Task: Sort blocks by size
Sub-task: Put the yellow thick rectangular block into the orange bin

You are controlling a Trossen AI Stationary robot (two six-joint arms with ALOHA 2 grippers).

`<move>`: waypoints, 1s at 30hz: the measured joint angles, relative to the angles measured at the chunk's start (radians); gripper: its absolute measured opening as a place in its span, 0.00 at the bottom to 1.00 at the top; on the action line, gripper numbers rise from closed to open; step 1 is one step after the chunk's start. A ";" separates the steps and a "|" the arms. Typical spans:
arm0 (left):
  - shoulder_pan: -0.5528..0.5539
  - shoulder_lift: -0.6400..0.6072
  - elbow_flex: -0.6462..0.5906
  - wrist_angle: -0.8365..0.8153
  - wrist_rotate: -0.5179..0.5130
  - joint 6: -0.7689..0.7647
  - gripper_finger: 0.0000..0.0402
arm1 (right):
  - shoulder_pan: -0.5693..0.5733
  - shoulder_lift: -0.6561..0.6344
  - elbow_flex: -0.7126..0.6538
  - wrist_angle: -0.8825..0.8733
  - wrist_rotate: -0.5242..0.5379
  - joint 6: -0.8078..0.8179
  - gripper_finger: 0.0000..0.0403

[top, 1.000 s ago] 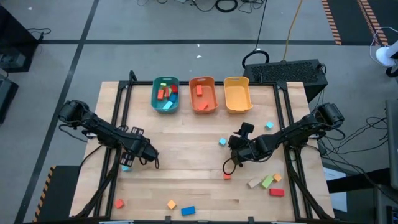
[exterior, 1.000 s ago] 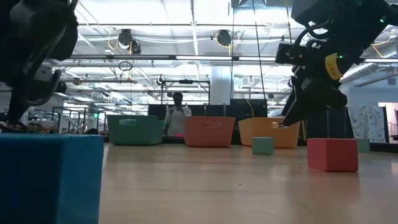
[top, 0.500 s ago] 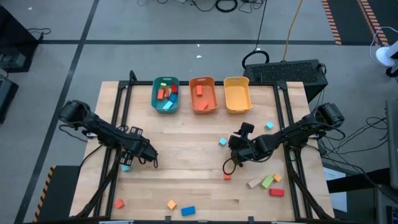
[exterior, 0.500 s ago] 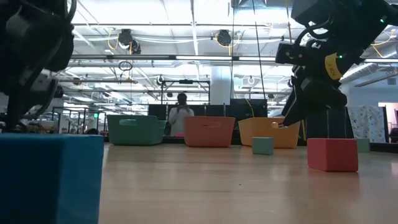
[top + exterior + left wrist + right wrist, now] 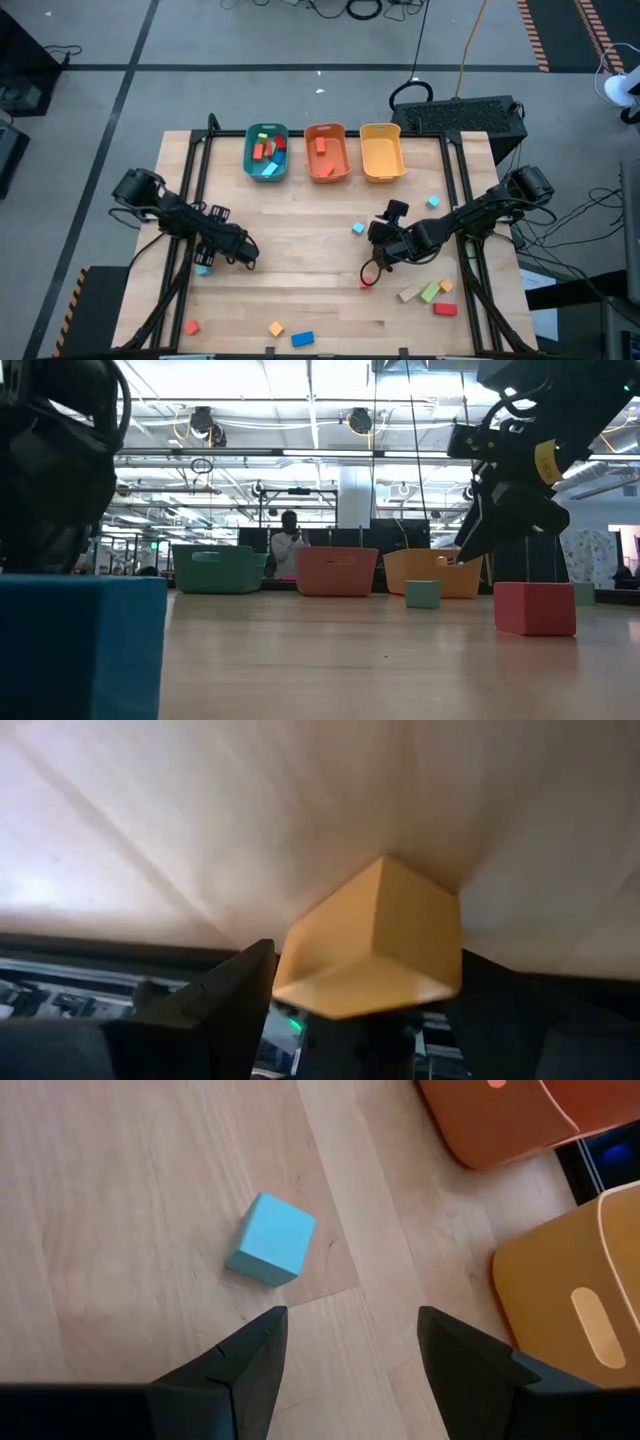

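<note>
high view straight down over whole table (image 5: 320, 300); low view level at tabletop; both share bins (image 5: 325, 152).

three bins (image 5: 324, 152), two arms (image 5: 180, 216)

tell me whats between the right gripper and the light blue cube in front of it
Only bare wood. In the right wrist view the open right gripper faces the light blue cube, with nothing on the table between them.

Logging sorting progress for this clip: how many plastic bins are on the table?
3, in a row at the table's far edge: the teal bin on the left, the orange bin in the middle, the yellow bin on the right. None seem hidden.
</note>
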 joint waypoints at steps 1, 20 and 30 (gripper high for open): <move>0.000 0.010 0.000 0.011 -0.001 0.008 0.67 | 0.000 0.000 0.000 0.000 0.000 0.000 0.52; 0.002 0.033 0.040 0.034 -0.026 -0.034 0.34 | 0.000 0.000 0.000 0.004 0.000 0.000 0.52; 0.030 0.033 0.146 0.042 -0.117 -0.193 0.34 | 0.000 0.000 0.000 0.004 0.000 0.027 0.52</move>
